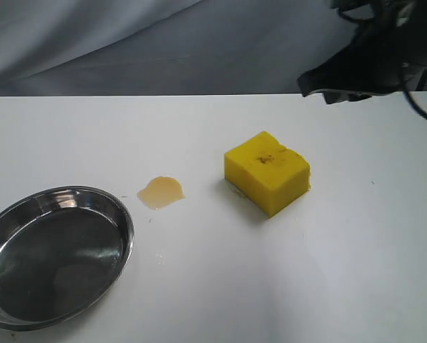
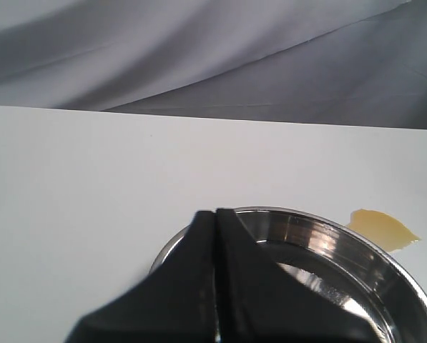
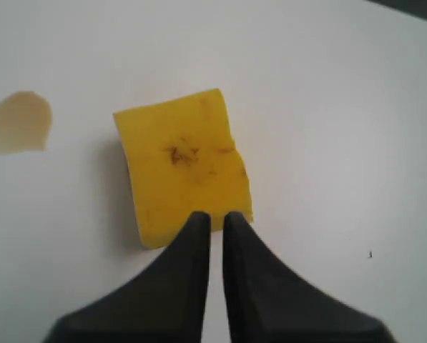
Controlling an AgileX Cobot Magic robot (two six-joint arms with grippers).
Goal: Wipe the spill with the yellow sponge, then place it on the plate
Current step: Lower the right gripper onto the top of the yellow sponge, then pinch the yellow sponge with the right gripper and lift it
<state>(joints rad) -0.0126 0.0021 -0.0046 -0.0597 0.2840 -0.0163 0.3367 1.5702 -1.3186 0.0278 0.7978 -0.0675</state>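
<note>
Cloth (image 1: 127, 43), grey and creased, backs a white table (image 1: 342, 271). On it the yellow sponge (image 1: 267, 171) sits right of the spill (image 1: 160, 192), not touching it, and the plate (image 1: 124, 214) lies further left. Dark specks on the sponge's top are perhaps stains. The left gripper (image 2: 215, 214) is pressed closed short of the plate. The right gripper (image 3: 217, 218) hangs over the sponge, fingers a narrow slit apart, gripping nothing.
</note>
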